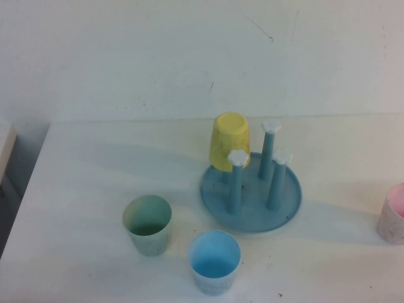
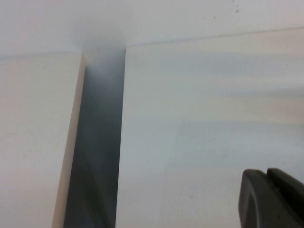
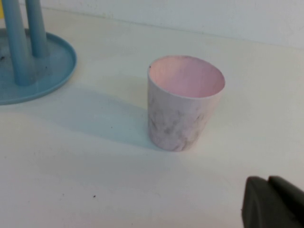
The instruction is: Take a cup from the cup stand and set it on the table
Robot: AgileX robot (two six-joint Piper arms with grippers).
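- High view: the yellow cup (image 1: pixel 228 141) sits upside down over the rear-left peg of the cup stand (image 1: pixel 251 192). It's plain, tapered, no handle, matte, leaning slightly. The other three pegs are bare, white caps showing.
- Same view: green cup (image 1: pixel 147 225) and blue cup (image 1: pixel 214 261) stand upright on the worktop (image 1: pixel 76 189), in front of the stand and to its left. A pink cup (image 1: pixel 394 214) is cut by the right edge. Neither arm shows here.
- Risk, as you'd judge it: pull the cup sideways instead of straight up and the rim catches the flower cap, which drags or tips the light stand. Smooth tapered plastic could slip from a weak pinch.
- Risk two: set the cup down too close on the left and you could knock the green or blue cup.
- Left wrist view: left claw (image 2: pixel 273 199) shows only as a dark tip over bare worktop, near its edge and a gap. It's together.
- Right wrist view: right claw (image 3: pixel 273 203) is well above the worktop, near the pink cup, with the stand's rim beyond. Only a dark tip shows, it's together.
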